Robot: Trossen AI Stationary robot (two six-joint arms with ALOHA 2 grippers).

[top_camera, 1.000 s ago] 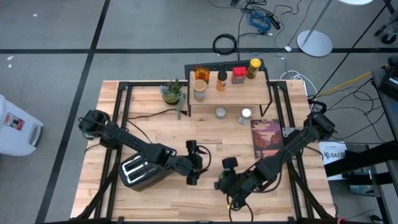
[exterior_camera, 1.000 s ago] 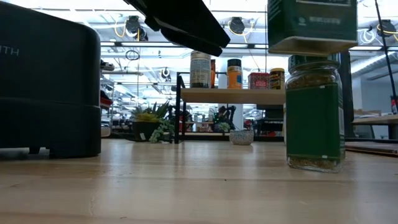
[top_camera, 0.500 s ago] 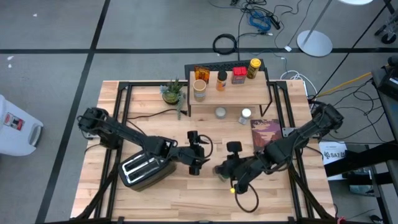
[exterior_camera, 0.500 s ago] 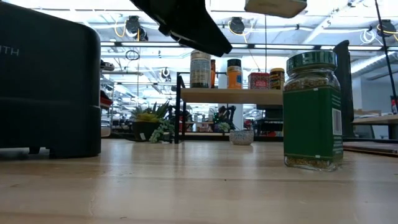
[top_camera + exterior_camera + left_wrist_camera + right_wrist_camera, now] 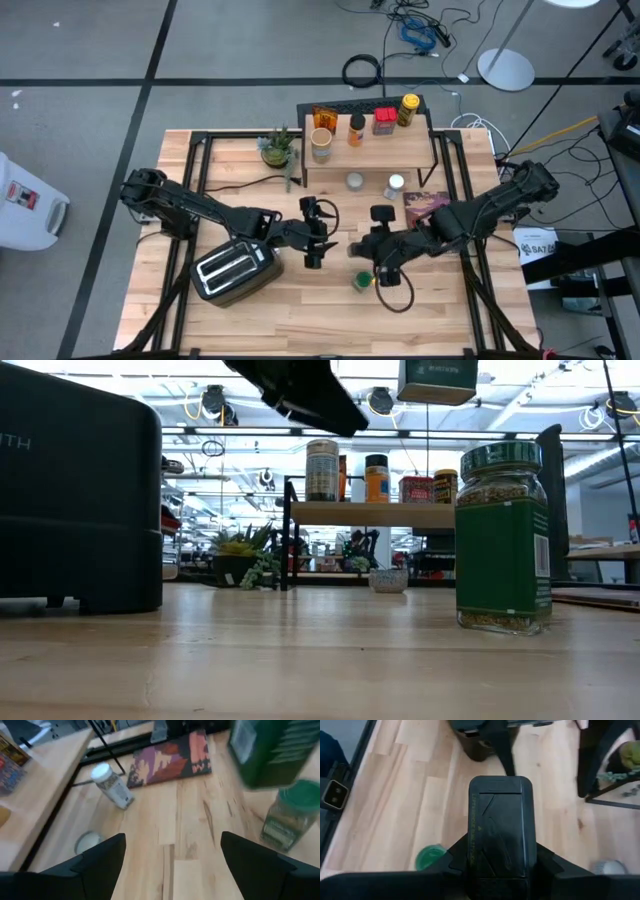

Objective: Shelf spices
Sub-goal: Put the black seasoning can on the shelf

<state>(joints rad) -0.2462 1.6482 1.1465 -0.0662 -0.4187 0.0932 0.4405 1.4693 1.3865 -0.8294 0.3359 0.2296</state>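
Observation:
A dark green rectangular tin point(image 5: 502, 835) sits in my shut right gripper point(image 5: 378, 243), high above the table in the low view point(image 5: 438, 380). A green-lidded glass jar point(image 5: 362, 281) point(image 5: 503, 540) stands on its base on the table, below and nearer than that gripper. My left gripper point(image 5: 318, 243) hovers open over the table's middle; its wrist view shows the jar point(image 5: 290, 820) and the tin point(image 5: 270, 750) ahead. The shelf point(image 5: 372, 152) at the far edge carries several spices; two small jars point(image 5: 354, 181) point(image 5: 395, 185) stand under it. My right gripper pinches the dark green tin between its two fingers point(image 5: 545, 865), one on each long side point(image 5: 475, 860). The tin reaches out ahead of the fingers. It is lifted clear of the table and of the jar.
A toaster point(image 5: 228, 272) stands at the near left, large in the low view point(image 5: 80, 490). A potted plant point(image 5: 277, 147) stands left of the shelf. A picture book point(image 5: 428, 212) lies right of centre. Bare wood shows along the near edge.
My right gripper has risen with the tin from just above the green jar and has moved toward the far edge. The jar has stayed standing where it was. My left gripper has drifted toward the far edge, still open.

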